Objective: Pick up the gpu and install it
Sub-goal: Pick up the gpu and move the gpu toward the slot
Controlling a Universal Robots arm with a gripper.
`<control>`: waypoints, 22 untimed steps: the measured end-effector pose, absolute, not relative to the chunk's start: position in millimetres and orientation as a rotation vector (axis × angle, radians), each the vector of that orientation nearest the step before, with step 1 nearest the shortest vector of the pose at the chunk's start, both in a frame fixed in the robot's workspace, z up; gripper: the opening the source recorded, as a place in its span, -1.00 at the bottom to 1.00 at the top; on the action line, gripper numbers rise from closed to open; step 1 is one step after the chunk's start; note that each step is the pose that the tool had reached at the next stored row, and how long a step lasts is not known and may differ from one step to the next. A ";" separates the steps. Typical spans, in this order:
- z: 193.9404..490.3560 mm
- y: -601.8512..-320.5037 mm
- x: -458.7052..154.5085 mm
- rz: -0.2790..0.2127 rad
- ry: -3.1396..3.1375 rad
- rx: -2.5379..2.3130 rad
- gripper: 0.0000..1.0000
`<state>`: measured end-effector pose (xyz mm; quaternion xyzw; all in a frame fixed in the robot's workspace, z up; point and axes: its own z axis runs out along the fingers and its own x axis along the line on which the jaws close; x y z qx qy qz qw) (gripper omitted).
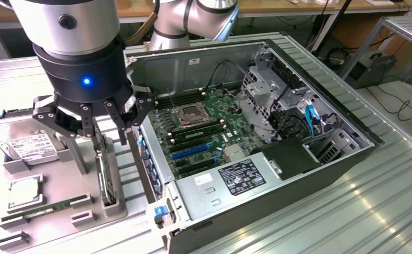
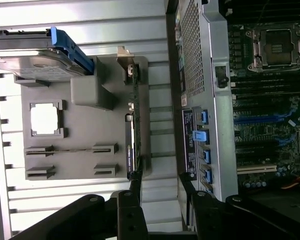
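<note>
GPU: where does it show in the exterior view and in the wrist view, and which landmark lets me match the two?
Exterior view: the gpu stands on edge in the gray holder, at the exterior view's left, just under the gripper.
Wrist view: the gpu shows edge-on in the holder's slot, beside the computer case.
Shared landmark: the hard drive at the holder's end.

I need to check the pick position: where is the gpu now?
At the exterior view's left, the gpu stands on edge in the gray fixture tray, beside the open computer case, below the gripper.

light: bright, even | glare: metal table [image 1: 375,211] | shadows: soft
</note>
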<state>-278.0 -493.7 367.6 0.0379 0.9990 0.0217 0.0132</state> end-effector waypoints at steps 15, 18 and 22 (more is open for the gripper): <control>358.0 -493.2 -279.1 0.067 3.112 0.118 -0.15; 356.1 -492.3 -279.9 0.068 3.112 0.118 -0.15; 354.0 -491.8 -281.2 0.068 3.112 0.118 -0.15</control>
